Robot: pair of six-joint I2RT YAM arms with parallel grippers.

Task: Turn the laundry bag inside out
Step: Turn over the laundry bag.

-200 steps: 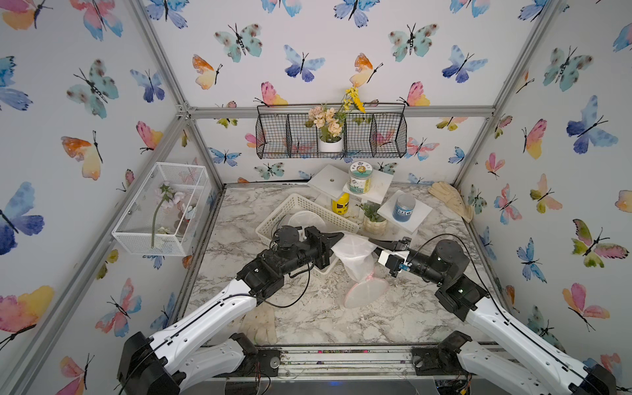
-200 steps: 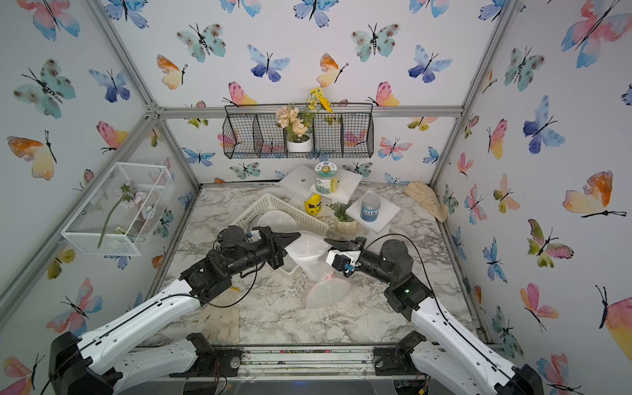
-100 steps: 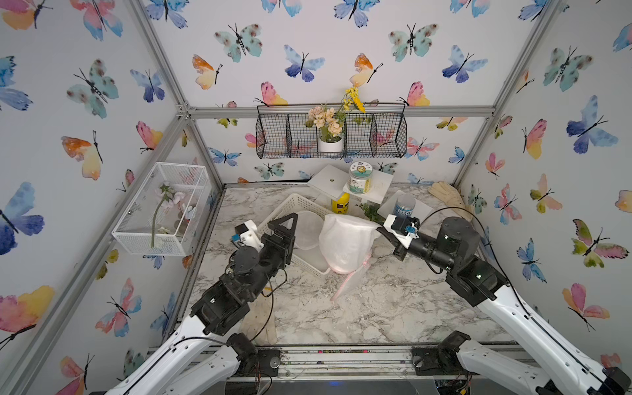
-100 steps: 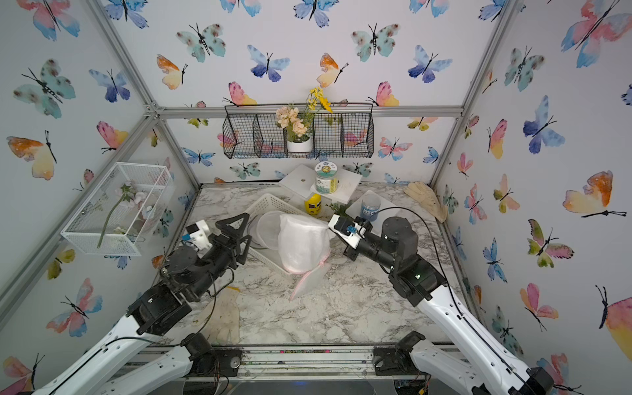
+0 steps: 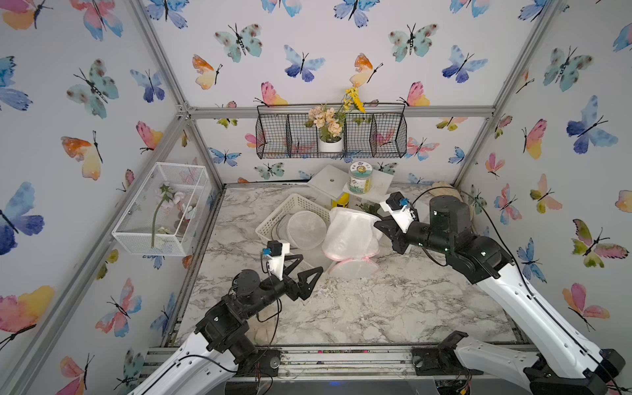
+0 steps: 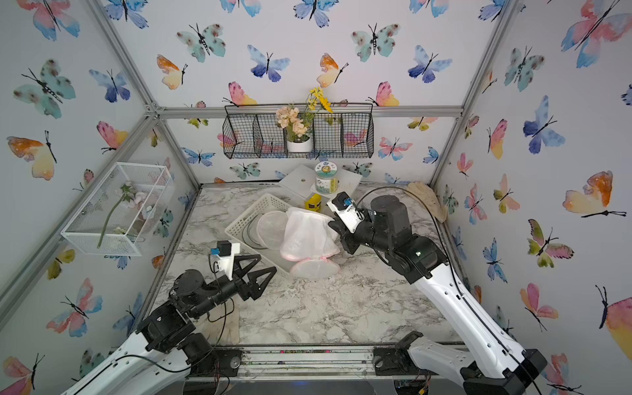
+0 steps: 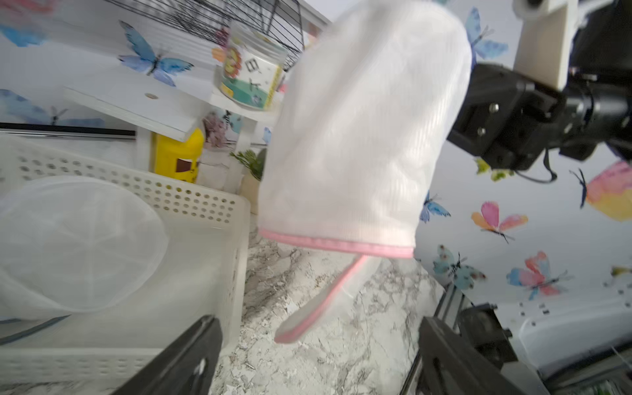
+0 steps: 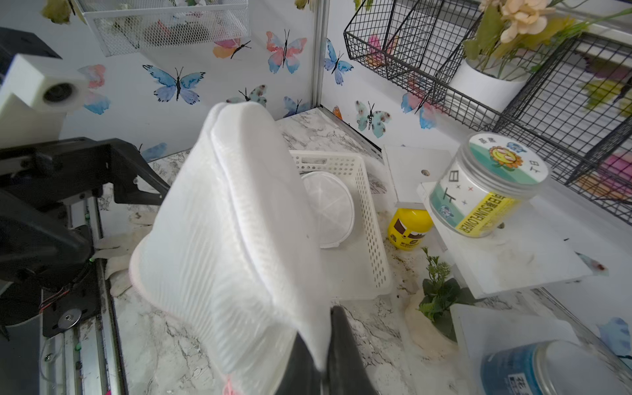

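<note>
The laundry bag (image 5: 352,232) (image 6: 306,232) is white mesh with a pink hem. It hangs above the marble table next to the basket. My right gripper (image 5: 380,228) (image 6: 337,229) is shut on the bag's cloth, which is pinched between its fingers in the right wrist view (image 8: 321,325). A round, pink-edged flap (image 5: 354,268) (image 7: 318,301) dangles from the hem down to the table. My left gripper (image 5: 311,264) (image 6: 267,263) (image 7: 318,321) stands open and empty, in front of and left of the bag (image 7: 359,136), apart from it.
A white perforated basket (image 5: 273,222) holding a round mesh disc (image 5: 306,229) sits left of the bag. Behind it are a yellow bottle (image 5: 340,201), a sunflower jar (image 5: 360,178) on white shelves and a small plant (image 8: 437,294). A blue jar (image 8: 547,369) stands near my right arm.
My left gripper let go of the bag, opened and pulled back toward the front left. My right gripper lifted the bag up and back to the right, so it now hangs from that grip alone.
</note>
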